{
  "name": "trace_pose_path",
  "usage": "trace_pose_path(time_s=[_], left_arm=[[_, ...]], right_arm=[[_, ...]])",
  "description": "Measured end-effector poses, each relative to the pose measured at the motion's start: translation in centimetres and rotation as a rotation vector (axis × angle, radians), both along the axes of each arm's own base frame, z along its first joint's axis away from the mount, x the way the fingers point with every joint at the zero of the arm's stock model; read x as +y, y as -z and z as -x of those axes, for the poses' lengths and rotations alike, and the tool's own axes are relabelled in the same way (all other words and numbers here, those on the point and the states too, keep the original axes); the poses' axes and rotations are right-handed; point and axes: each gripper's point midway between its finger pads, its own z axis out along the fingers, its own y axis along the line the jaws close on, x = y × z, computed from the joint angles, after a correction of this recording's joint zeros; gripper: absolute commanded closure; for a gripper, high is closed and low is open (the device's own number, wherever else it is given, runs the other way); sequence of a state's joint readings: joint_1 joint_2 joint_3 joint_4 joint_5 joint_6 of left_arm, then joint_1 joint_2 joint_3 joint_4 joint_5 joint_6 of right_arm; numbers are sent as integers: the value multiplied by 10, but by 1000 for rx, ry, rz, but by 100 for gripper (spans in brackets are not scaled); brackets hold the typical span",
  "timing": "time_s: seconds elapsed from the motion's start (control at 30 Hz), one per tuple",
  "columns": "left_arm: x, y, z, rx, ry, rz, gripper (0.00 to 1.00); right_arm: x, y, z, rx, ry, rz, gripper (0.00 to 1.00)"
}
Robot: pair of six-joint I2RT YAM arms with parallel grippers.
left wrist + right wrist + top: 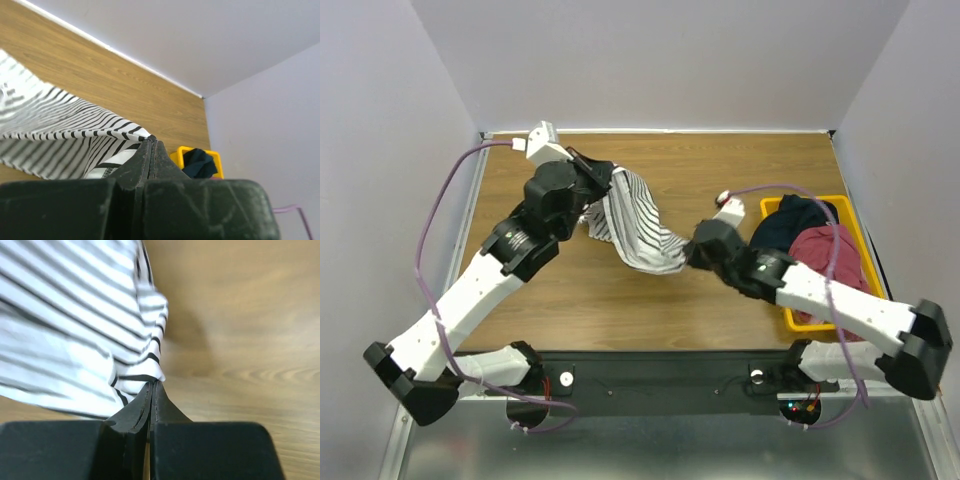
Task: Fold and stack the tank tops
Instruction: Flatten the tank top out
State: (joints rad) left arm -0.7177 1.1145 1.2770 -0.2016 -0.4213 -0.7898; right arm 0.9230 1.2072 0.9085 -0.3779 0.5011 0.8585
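Note:
The white tank top with thin dark stripes (638, 225) hangs stretched between my two grippers above the wooden table. My left gripper (603, 178) is shut on its upper edge; in the left wrist view the striped cloth (60, 135) runs left from the pinched fingertips of that gripper (151, 139). My right gripper (688, 256) is shut on the lower end; in the right wrist view the striped cloth (75, 325) bunches at the tips of that gripper (154, 383). The dark red tank top (828, 262) lies in the yellow bin.
A yellow bin (850, 226) at the table's right side holds the red top and a dark navy garment (792, 222), also seen as the bin (179, 152) in the left wrist view. White walls enclose the table (720, 170) at the back and both sides.

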Motion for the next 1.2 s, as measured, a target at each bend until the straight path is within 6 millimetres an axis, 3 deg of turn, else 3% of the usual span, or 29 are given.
trace_pose_path(time_s=[0.03, 0.13, 0.2, 0.33, 0.5, 0.6, 0.7, 0.77, 0.87, 1.03, 1.1, 1.17, 1.2], left_arm=[[6, -8, 6, -18, -1, 14, 100], [18, -30, 20, -67, -2, 54, 100], [27, -43, 29, -97, -4, 79, 100], [38, -58, 41, -135, -5, 111, 100], [46, -68, 42, -161, -32, 107, 100], [51, -83, 39, -193, -60, 106, 100], [54, -98, 29, -231, -92, 106, 100], [62, -115, 12, -269, -135, 112, 100], [73, -126, -22, -300, -180, 105, 100], [70, -137, -109, -316, -150, 72, 100], [63, -151, -143, -342, -100, 71, 100], [57, -167, -180, -387, -45, 72, 100], [57, -171, -188, -388, -30, 68, 100]], right_arm=[[-4, -15, -3, -27, 11, -11, 100], [-25, -95, -13, -164, 76, -71, 100], [-35, -129, -15, -223, 99, -88, 100], [-50, -165, -14, -278, 123, -64, 100], [-65, -215, -18, -354, 160, -17, 100], [-65, -261, -29, -427, 186, -9, 99], [-61, -288, -50, -460, 196, -2, 99], [-65, -299, -77, -466, 197, -2, 99], [-78, -298, -144, -445, 211, 5, 100], [-85, -258, -256, -357, 144, -33, 100], [-84, -253, -295, -373, 116, -75, 100], [-85, -250, -316, -395, 96, -112, 100], [-87, -248, -322, -397, 90, -124, 100]])
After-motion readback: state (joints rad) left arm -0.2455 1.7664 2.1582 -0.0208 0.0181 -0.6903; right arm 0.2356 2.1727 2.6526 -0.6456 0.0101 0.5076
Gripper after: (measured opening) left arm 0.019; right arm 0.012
